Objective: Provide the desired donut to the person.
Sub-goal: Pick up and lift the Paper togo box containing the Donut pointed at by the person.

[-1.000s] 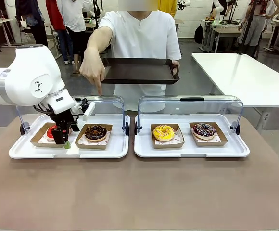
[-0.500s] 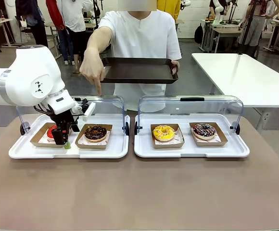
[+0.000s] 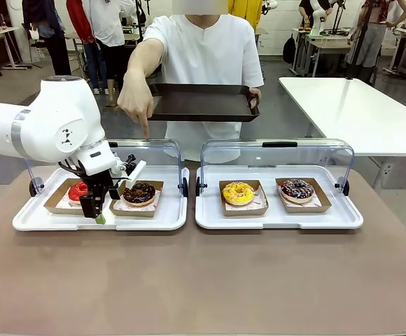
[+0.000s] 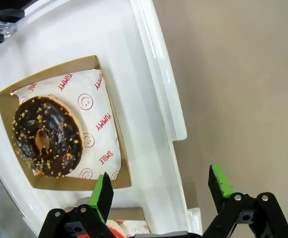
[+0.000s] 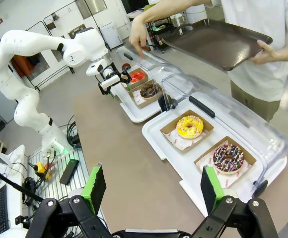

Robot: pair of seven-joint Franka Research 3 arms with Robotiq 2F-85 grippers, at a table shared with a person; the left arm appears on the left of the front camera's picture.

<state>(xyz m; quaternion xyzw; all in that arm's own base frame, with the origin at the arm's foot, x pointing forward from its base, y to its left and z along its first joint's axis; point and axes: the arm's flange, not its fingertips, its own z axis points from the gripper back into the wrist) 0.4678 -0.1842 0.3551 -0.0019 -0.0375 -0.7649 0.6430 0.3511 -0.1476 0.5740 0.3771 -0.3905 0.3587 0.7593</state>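
The person in a white shirt holds a dark brown serving tray in one hand. The other hand points a finger down at the left case. There, a nut-topped chocolate donut sits in a cardboard boat beside a red donut. My left gripper hangs open between these two, over the white tray's front rim. My right gripper is open and empty, high above the near table.
The right white tray holds a yellow donut and a sprinkled chocolate donut. Both clear lids stand raised at the back. Bare brown table lies in front. More tables and people are behind.
My left arm has lowered a little, its gripper still between the red donut and the chocolate one. The person's pointing hand stays put.
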